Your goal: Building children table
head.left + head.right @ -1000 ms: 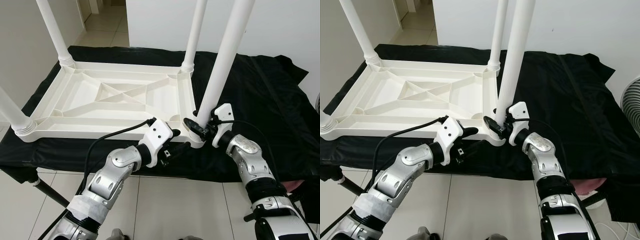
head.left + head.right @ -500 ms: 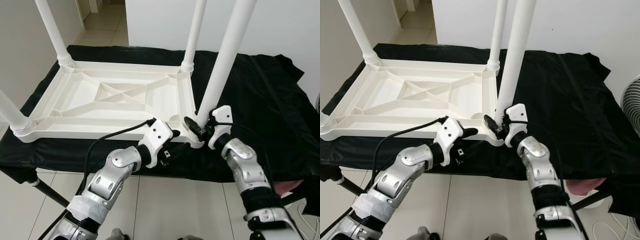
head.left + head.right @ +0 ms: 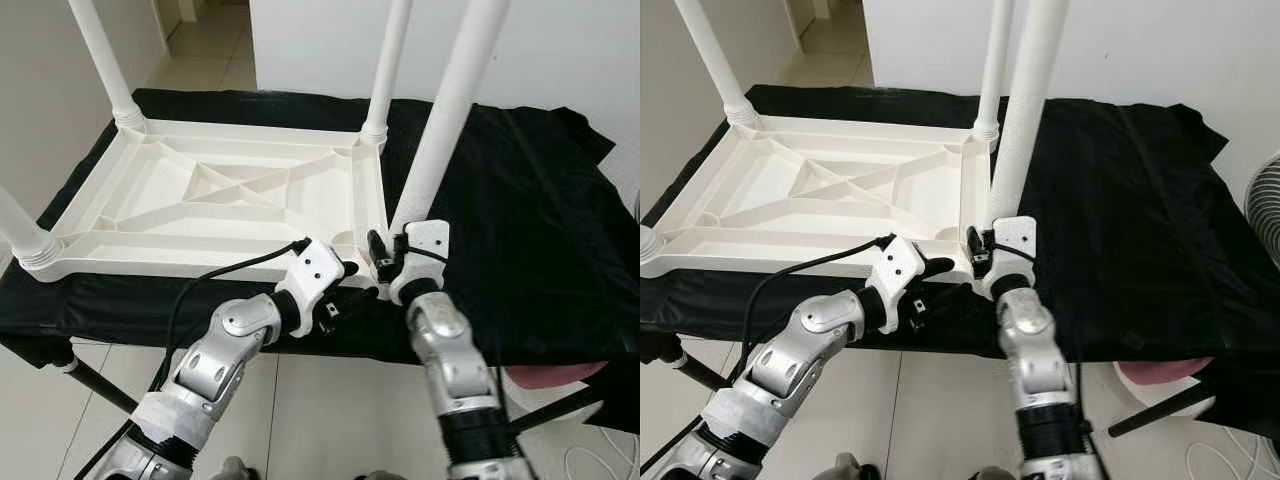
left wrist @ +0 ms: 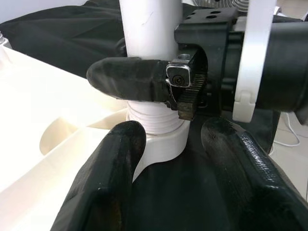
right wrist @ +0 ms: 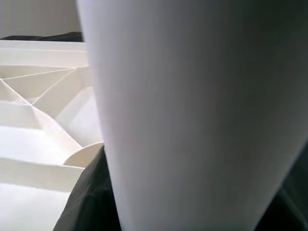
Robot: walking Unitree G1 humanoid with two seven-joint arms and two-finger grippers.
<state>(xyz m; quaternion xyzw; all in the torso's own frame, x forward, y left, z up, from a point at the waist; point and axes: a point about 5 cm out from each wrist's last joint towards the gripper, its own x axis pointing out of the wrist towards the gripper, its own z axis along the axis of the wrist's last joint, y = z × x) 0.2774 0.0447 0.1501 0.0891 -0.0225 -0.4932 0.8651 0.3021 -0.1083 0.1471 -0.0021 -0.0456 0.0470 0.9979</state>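
Left gripper (image 3: 345, 288), fingers spread, braces the near right corner socket (image 4: 161, 139) of the upside-down white plastic tabletop (image 3: 230, 200) on the black cloth-covered bench (image 3: 520, 210). Right gripper (image 3: 385, 262) pinches the base of the long white plastic table leg (image 3: 445, 115), its long axis near upright, threaded end seated in that socket. Three other legs stand at other corners. Versus a second earlier, right forearm has swung under the leg, wrist rotated, likely screwing it.

white walls (image 3: 330, 40), pale tiled floor (image 3: 330, 400)

Upturned table (image 3: 230, 200) on cloth (image 3: 520, 220), legs (image 3: 450, 110) upward.
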